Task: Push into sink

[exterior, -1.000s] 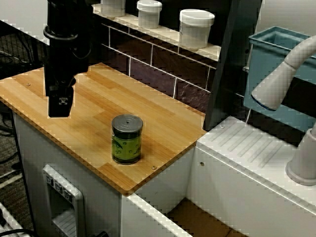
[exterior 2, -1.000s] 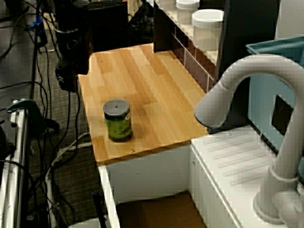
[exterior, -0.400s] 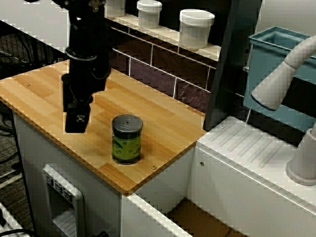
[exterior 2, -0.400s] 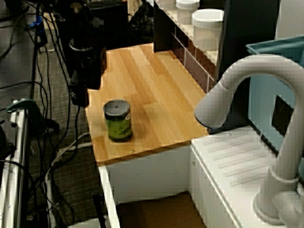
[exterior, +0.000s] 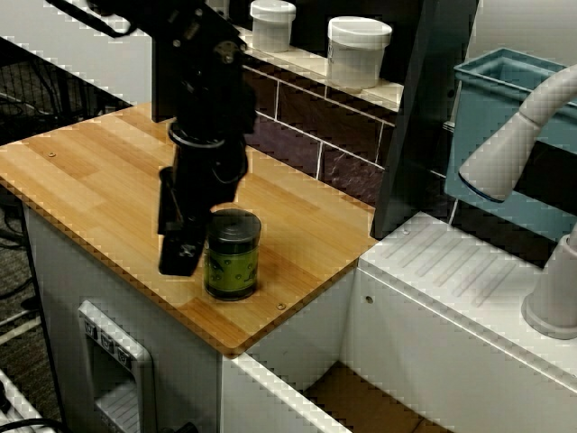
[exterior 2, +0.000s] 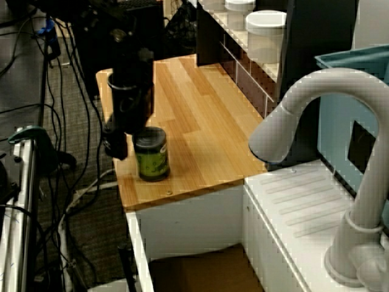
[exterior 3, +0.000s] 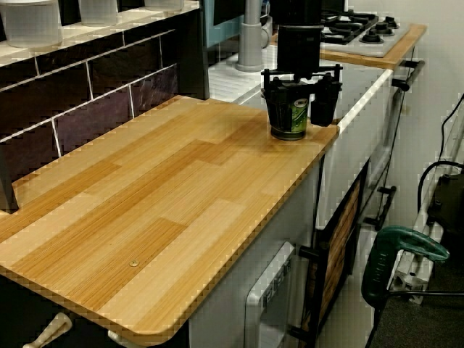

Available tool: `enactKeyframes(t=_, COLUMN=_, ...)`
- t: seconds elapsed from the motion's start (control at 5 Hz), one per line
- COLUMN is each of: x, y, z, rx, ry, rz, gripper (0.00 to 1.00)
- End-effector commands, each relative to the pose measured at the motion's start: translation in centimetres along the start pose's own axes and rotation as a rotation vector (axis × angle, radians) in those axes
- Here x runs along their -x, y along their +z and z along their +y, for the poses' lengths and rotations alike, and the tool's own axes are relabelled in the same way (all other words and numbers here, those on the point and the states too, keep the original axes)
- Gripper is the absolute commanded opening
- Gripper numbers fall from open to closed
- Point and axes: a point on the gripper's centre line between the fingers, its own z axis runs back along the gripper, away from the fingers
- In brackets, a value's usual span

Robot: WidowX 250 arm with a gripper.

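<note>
A green can (exterior: 233,257) with a dark lid stands upright near the right end of the wooden counter (exterior: 90,171), a short way from the edge over the sink. The sink's white wall (exterior: 288,347) and brown bottom (exterior: 361,406) lie below right. My black gripper (exterior: 200,239) is low on the can's left side, the side away from the sink, with one finger (exterior: 178,257) close beside it. In the view along the counter the gripper (exterior 3: 296,109) is open, and the can (exterior 3: 291,116) shows between its spread fingers. From above the sink end, the gripper (exterior 2: 129,141) hangs just left of the can (exterior 2: 151,154).
A grey faucet (exterior: 514,135) arches over the white draining board (exterior: 469,271) to the right of the sink. A teal bin (exterior: 505,90) stands behind it. White jars (exterior: 359,50) line the shelf above the tiled backsplash. A stove (exterior 3: 362,29) lies beyond, and cables (exterior 2: 55,182) cover the floor.
The gripper has moved right along the counter and come down, from a short way left of the can to right beside it. The can has not moved.
</note>
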Motion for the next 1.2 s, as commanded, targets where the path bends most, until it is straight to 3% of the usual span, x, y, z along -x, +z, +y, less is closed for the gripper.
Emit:
enactKeyframes(t=0.0, x=-5.5, y=2.3, z=-1.5, rx=0.018, ry=-0.036, rz=-0.045, gripper=1.0)
enactKeyframes(t=0.4, x=-9.1, y=4.4, z=-5.0, rx=0.069, ry=-0.143, rz=-0.037, gripper=1.0)
enactKeyframes(t=1.0, x=-8.2, y=5.0, z=-6.0, rx=0.09, ry=-0.149, rz=-0.038, gripper=1.0)
